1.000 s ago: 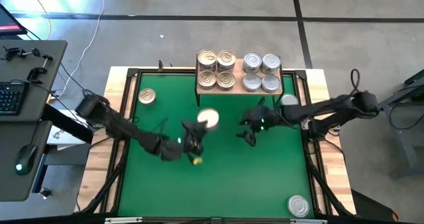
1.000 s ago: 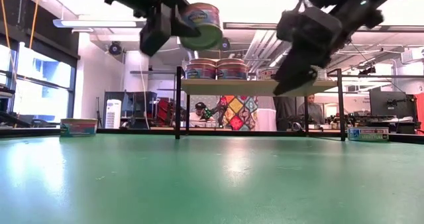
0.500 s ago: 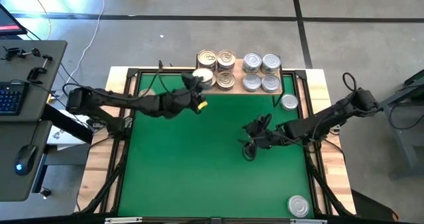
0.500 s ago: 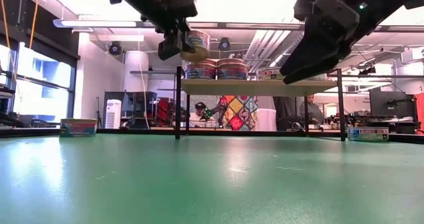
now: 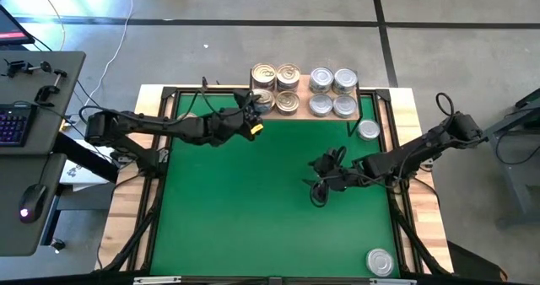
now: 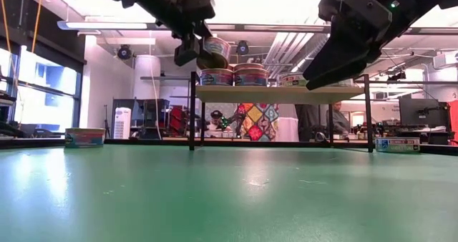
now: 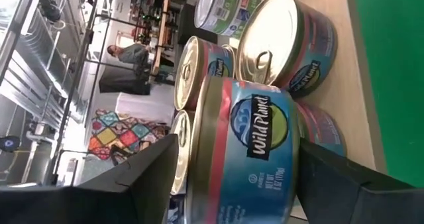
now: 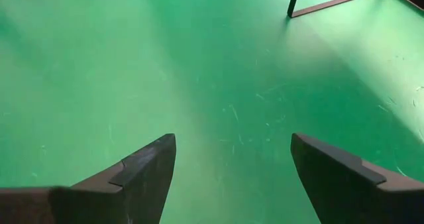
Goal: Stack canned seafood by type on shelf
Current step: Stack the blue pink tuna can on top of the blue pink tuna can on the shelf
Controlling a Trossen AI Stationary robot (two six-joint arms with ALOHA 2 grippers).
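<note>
From above, the left gripper (image 5: pixel 251 116) reaches to the front-left corner of the shelf (image 5: pixel 359 92), where golden-lidded tins (image 5: pixel 288 74) fill the left half and silver-lidded tins (image 5: pixel 332 93) the right. The right gripper (image 5: pixel 319 177) hangs over the green mat (image 5: pixel 253 217), jaws spread and empty.

At table height, the carried can (image 6: pixel 213 52) sits between the left fingers above the shelf's stacked tins, slightly tilted.

In the left wrist view the fingers flank the can with slim gaps, so it is probably just released, though contact cannot be ruled out.

The placing step looks nearly finished; next, the arm should back straight off without nudging the stack, then fetch a loose tin (image 5: pixel 368 131).
</note>
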